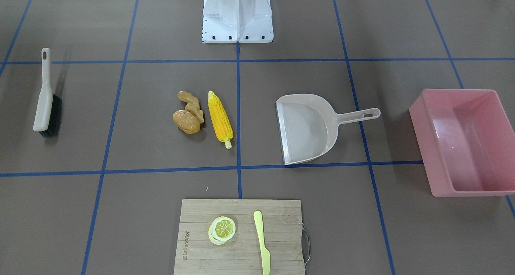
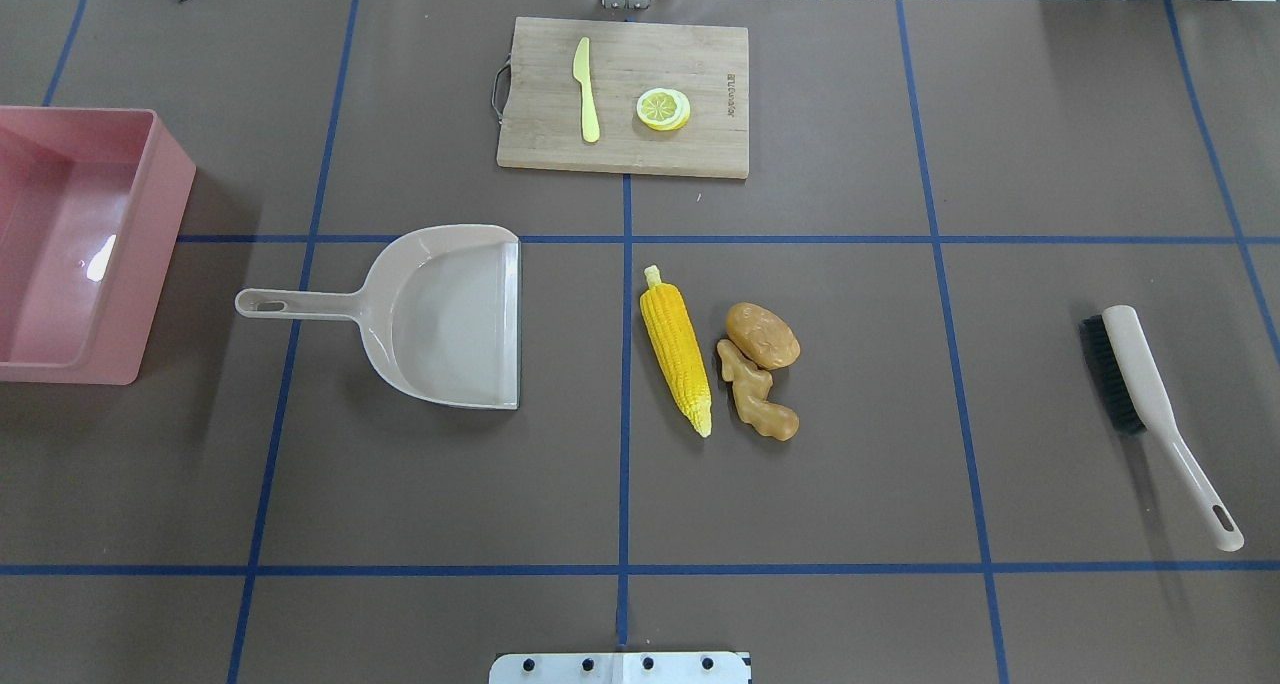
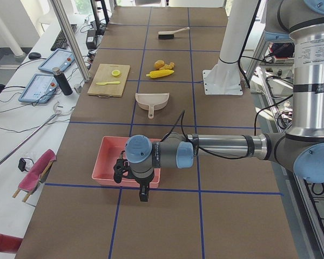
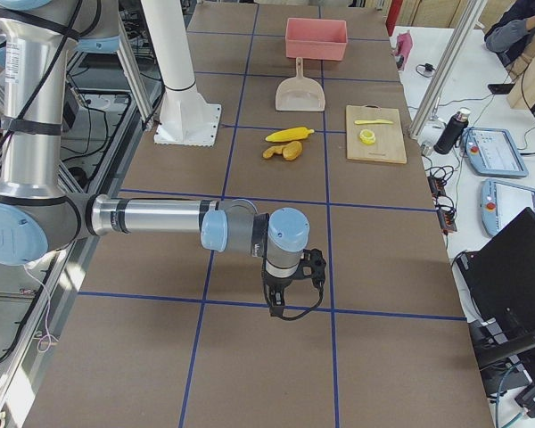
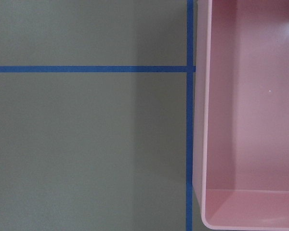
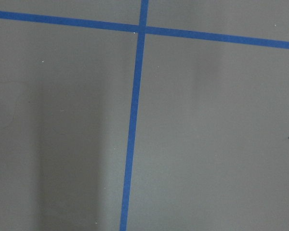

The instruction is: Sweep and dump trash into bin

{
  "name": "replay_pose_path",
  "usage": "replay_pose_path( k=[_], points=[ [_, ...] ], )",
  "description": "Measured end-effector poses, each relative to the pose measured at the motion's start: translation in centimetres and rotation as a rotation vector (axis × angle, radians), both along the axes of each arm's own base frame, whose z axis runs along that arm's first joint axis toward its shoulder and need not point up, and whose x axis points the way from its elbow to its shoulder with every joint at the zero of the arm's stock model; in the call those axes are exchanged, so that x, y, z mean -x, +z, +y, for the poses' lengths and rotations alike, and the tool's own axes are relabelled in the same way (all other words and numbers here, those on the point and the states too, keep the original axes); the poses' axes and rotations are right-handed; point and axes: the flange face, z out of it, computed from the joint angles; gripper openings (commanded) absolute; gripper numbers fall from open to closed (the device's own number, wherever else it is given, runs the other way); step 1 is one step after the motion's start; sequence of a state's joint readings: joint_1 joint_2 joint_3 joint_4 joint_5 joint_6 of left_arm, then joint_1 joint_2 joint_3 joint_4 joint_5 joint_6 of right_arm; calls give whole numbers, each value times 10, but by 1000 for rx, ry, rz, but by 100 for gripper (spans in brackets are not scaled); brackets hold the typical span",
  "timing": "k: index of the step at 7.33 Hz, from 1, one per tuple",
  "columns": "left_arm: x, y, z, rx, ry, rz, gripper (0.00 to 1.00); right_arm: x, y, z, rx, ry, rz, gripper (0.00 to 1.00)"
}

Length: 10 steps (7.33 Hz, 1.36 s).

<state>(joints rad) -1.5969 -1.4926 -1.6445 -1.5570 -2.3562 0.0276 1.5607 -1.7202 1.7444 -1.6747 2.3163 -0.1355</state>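
Seen from across the surface, a wooden cutting board [image 1: 201, 226] lies nearest, carrying a lemon slice [image 1: 222, 230] and a yellow-green knife [image 1: 262, 243]. Beyond it, mid-surface, sits the trash: a yellow corn cob [image 1: 219, 118], with a tan potato-like lump [image 1: 186, 121] and a knobbly ginger-like piece [image 1: 191, 104] touching each other just beside it. From overhead, the corn cob's long axis runs near to far, roughly parallel to the open lip of the beige dustpan [image 2: 450, 314] on the robot's left. The pink bin [image 2: 165, 264] stands further left, holding no trash, and a brush [image 2: 1140, 384] lies well apart on the robot's right. From the left end, the left tool [image 3: 144, 195] hangs by the bin's outer wall; open or closed, I cannot tell. From the right end, the right tool [image 4: 275, 309] hangs far from the trash, its state equally unclear. The wrist views add only the bin's corner and blue tape [image 6: 132, 125]. The right arm seems nearer the brush, the left nearer the dustpan.
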Motion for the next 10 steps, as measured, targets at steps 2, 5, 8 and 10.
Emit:
replay_pose_path(
  k=[2,5,8,10],
  points=[
    [0,0,0,0,0,0,99,-5,-6,0,-8,18,-13,100],
    [0,-1,0,-1,0,0,99,-7,-15,-1,-10,41,-8,100],
    [0,-2,0,-4,0,2,99,-8,-20,0,-20,42,-2,100],
    [0,-2,0,-4,0,3,99,-7,-20,4,-16,43,-8,100]
  ],
)
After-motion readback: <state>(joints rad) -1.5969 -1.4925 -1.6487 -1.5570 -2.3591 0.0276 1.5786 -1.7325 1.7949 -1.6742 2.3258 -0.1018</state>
